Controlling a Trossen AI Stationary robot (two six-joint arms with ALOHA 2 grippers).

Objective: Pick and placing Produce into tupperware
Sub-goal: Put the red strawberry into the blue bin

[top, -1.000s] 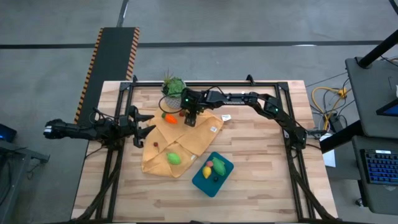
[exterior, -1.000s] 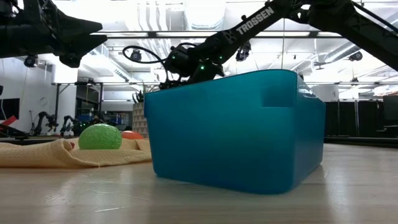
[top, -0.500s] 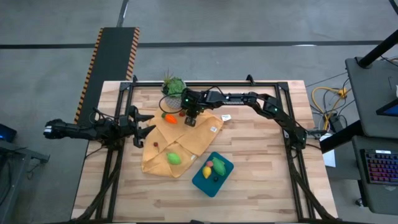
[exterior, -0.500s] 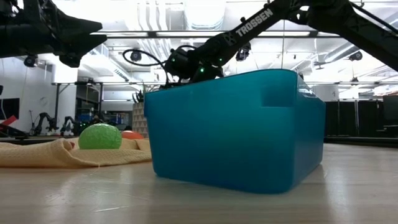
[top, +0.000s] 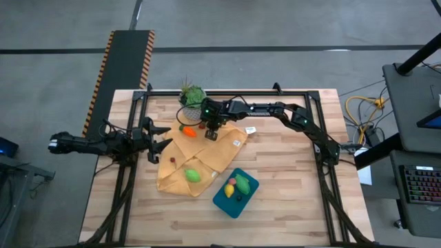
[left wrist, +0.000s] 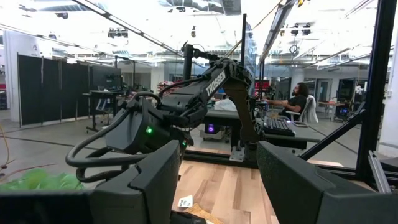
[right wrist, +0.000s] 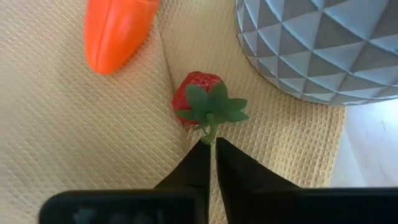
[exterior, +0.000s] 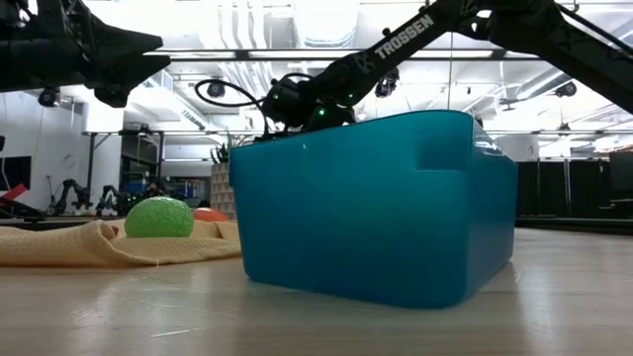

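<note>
a small red strawberry (right wrist: 194, 93) lies on the mustard cloth (top: 200, 158) at the far side of the surface, just beside the grey faceted plant pot (right wrist: 323, 43) and near the orange carrot (right wrist: 118, 34). its green stem points at the right end effector (right wrist: 212, 155), whose fingers (right wrist: 198, 165) are pinched almost together on the stem tip, so the hold looks thin.

the teal tupperware (top: 236, 191) sits nearer the front of the surface, well apart from the strawberry, and already holds yellow, green and dark pieces. a green oval piece (top: 193, 176) rests on the cloth between the two, and a small dark red one (top: 172, 161) lies near the cloth's left edge.

the left end effector (top: 157, 140) hovers by the left edge of the cloth with its fingers spread wide, holding nothing.

the risk, as i judge it: a grip on the stem alone may slip on the lift and drop the berry, or the swinging fruit may knock the pot. the soft cloth could also bunch under the fingers.
</note>
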